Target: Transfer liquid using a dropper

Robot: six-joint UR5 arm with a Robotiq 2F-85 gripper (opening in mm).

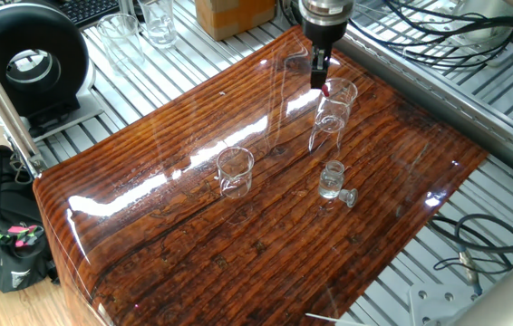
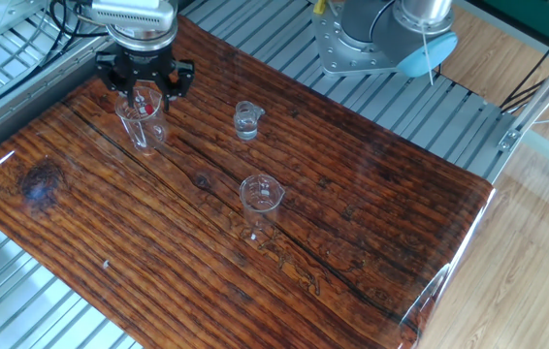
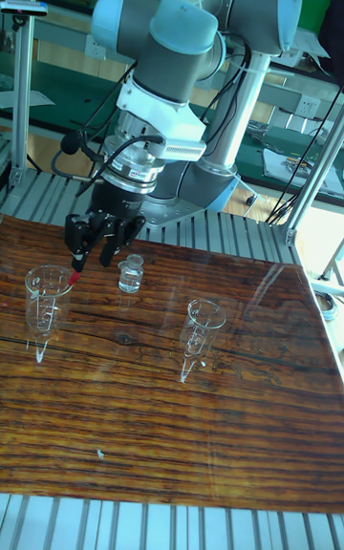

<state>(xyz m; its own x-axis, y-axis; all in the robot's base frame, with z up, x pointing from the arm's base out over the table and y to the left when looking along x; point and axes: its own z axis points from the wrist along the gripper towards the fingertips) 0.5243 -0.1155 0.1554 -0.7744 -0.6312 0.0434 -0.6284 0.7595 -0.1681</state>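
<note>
The dropper's red bulb [image 1: 324, 89] [image 2: 142, 101] [image 3: 74, 276] sticks up over the rim of a clear beaker [image 1: 333, 110] [image 2: 141, 124] [image 3: 46, 302] at the table's far end. Its thin tube leans inside the glass and is hard to see. My gripper [image 1: 317, 76] [image 2: 143, 93] [image 3: 89, 262] hangs just above the bulb, pointing down. Its fingers look spread, so it reads as open. A second clear beaker [image 1: 235, 170] [image 2: 261, 198] [image 3: 203, 321] stands mid-table. I cannot make out any liquid in either beaker.
A small clear bottle [image 1: 331, 179] [image 2: 246, 119] [image 3: 131, 273] stands between the beakers, its stopper [image 1: 350, 197] lying beside it. Off the glossy wooden board [image 1: 193, 244] are spare glassware [image 1: 157, 23], a cardboard box [image 1: 234, 14], a black ring device [image 1: 25, 63] and cables [image 1: 474, 36].
</note>
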